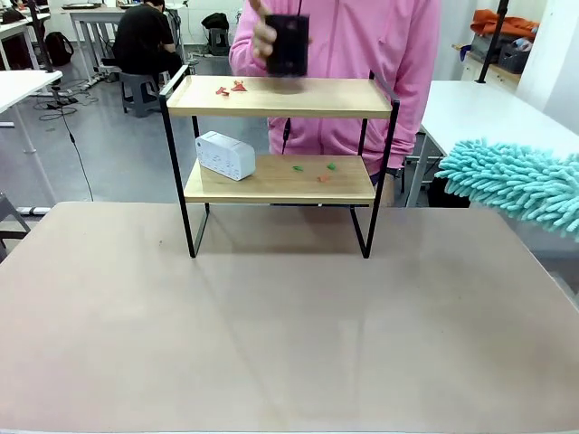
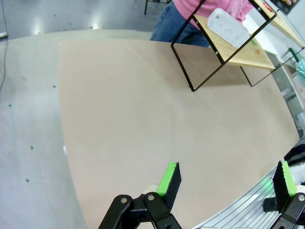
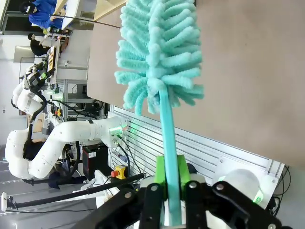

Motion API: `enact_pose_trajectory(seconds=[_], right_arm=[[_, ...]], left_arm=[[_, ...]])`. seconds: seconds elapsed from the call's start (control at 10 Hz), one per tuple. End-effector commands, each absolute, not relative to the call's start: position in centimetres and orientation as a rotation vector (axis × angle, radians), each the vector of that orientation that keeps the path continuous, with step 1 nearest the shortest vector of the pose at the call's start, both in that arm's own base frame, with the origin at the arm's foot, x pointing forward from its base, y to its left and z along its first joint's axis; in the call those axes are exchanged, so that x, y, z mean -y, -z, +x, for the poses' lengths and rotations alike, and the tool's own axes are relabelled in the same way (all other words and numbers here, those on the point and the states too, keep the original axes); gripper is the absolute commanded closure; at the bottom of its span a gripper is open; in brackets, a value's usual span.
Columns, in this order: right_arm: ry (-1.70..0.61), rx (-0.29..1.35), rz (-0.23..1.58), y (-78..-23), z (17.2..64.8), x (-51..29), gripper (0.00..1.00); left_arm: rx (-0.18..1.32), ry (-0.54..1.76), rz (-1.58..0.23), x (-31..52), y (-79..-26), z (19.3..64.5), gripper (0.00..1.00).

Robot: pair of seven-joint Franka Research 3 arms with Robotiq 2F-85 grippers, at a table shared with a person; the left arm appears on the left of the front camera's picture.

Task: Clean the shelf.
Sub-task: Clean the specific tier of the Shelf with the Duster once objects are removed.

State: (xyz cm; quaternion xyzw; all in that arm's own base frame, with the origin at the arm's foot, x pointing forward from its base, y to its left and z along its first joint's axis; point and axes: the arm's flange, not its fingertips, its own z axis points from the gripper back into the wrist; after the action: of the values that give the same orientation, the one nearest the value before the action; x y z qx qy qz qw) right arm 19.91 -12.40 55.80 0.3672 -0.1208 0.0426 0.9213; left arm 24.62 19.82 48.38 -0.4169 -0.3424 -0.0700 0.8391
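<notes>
1. Near left: the left tool (image 2: 226,183) hangs high over the tan surface (image 1: 271,344), green pads apart, nothing between them, well apart from the shelf. Little risk here unless it reaches in and nudges the light frame.
2. The shelf (image 1: 298,108) stands at the far middle of the surface, just in front of a person in a pink top. A white power strip (image 1: 224,155) lies on the left of the lower board. The front edge looks open, so a stroke along that tier could shove the strip off.
3. Top board, left: red scraps (image 1: 231,88). They look light, and a quick stroke would likely scatter them over the surface.
4. Top board, middle: the person's hand (image 1: 262,36) holds a dark cup (image 1: 287,43) just above the wood. It is blurred, so contact cannot be told. A stroke across this tier could strike the hand or cup.
5. Lower board, right of middle: green and red scraps (image 1: 312,169). The gap under the top board is tight, and a bulky head may snag the frame and drag the shelf.
6. Far right: the right tool (image 3: 170,186) is clamped on the thin handle of a teal chenille duster (image 1: 520,181), whose head is apart from the shelf. Side load may twist the handle in the pads.
</notes>
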Motion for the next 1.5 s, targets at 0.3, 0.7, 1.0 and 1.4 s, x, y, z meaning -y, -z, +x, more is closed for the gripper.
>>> enact_pose_trajectory(seconds=[0.3, 0.7, 1.0, 1.4], right_arm=[[-0.074, 0.239, 0.747, -56.2, 19.9, 12.8, 1.00], [-0.092, 0.257, 0.750, -56.1, 20.3, 11.8, 0.88], [-0.111, 0.412, 0.607, -61.7, 21.5, 9.9, 0.88], [-0.394, 0.576, 0.410, -71.2, 26.9, -1.1, 0.88]], left_arm=[[0.742, 0.164, -0.888, -19.7, -48.4, 24.8, 0.00], [0.742, 0.164, -0.888, -19.7, -48.4, 24.8, 0.00], [0.742, 0.164, -0.888, -19.7, -48.4, 24.8, 0.00], [0.742, 0.164, -0.888, -19.7, -48.4, 24.8, 0.00]])
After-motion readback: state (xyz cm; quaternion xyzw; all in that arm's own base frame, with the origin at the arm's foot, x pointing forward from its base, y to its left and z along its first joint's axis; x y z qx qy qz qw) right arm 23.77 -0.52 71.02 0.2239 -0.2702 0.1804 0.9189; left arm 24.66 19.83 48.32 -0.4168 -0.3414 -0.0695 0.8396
